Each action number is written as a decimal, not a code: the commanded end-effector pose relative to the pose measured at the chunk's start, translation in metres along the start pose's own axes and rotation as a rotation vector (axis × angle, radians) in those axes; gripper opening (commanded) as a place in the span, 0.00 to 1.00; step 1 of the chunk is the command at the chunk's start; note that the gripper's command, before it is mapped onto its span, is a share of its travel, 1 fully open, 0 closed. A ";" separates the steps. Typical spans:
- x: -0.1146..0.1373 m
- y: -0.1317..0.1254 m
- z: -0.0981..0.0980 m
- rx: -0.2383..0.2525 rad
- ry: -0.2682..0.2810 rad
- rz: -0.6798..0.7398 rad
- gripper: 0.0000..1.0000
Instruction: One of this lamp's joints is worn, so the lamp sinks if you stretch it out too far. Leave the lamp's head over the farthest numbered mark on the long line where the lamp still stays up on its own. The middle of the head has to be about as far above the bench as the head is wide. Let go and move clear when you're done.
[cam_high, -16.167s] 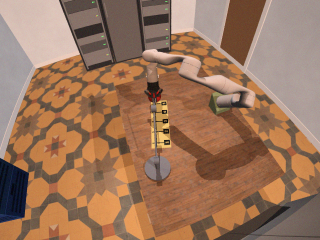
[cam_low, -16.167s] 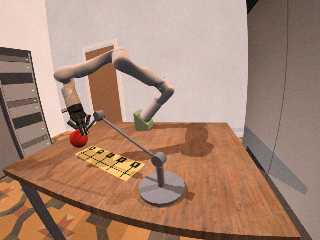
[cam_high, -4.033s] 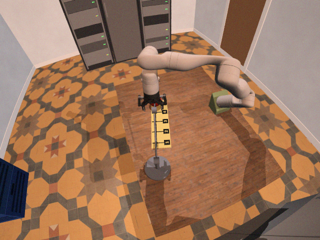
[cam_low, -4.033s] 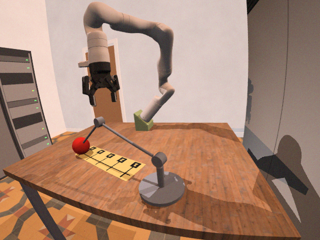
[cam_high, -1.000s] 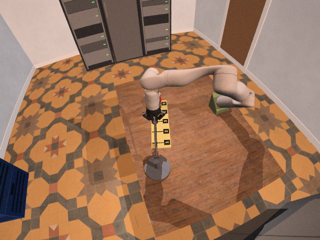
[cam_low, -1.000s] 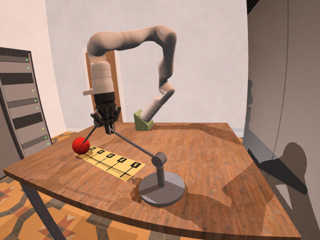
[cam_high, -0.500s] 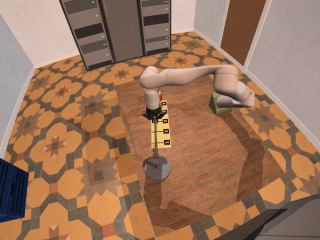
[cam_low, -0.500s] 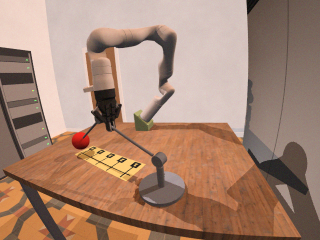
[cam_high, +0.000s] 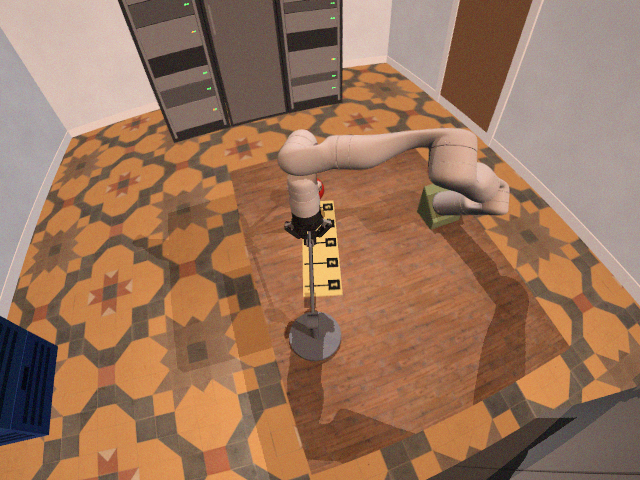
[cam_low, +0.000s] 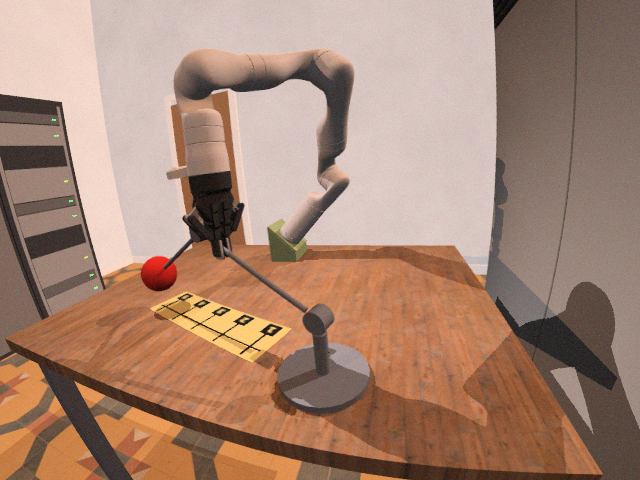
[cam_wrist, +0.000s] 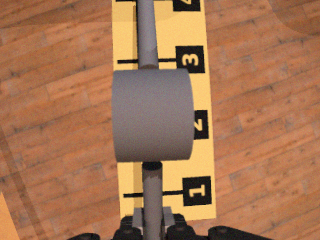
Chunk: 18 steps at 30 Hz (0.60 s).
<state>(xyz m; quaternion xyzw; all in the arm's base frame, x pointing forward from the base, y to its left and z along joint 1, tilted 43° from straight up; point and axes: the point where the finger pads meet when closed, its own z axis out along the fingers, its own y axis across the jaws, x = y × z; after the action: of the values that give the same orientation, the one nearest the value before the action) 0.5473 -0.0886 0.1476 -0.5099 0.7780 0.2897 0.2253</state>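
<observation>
The lamp stands on a round grey base (cam_low: 323, 379) at the near end of the yellow strip of numbered marks (cam_low: 221, 323). Its thin lower arm (cam_low: 263, 283) rises from the joint on the post (cam_low: 316, 317) up to my gripper (cam_low: 222, 251). A second rod drops from there to the red ball head (cam_low: 158, 272), which hangs above the strip's far end, near mark 5. My gripper is shut on the lamp arm at its elbow. In the wrist view the fingers clamp the rod just beside a grey cylindrical joint (cam_wrist: 152, 115), with marks 1 to 3 below. From above, my wrist hides most of the head (cam_high: 322, 191).
A green block (cam_low: 285, 241) holds the arm's foot at the back of the wooden bench. Server racks (cam_high: 232, 56) stand beyond the bench's far end. A grey wall panel (cam_low: 568, 206) stands close along the right side.
</observation>
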 end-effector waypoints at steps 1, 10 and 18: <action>-0.004 -0.003 -0.009 0.018 -0.004 -0.007 0.00; -0.005 -0.002 -0.011 0.016 -0.003 -0.006 0.00; -0.009 -0.002 -0.016 0.012 -0.002 -0.005 0.00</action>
<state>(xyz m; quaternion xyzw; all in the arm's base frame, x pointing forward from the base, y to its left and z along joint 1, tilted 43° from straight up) 0.5480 -0.0910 0.1544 -0.5089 0.7788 0.2908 0.2233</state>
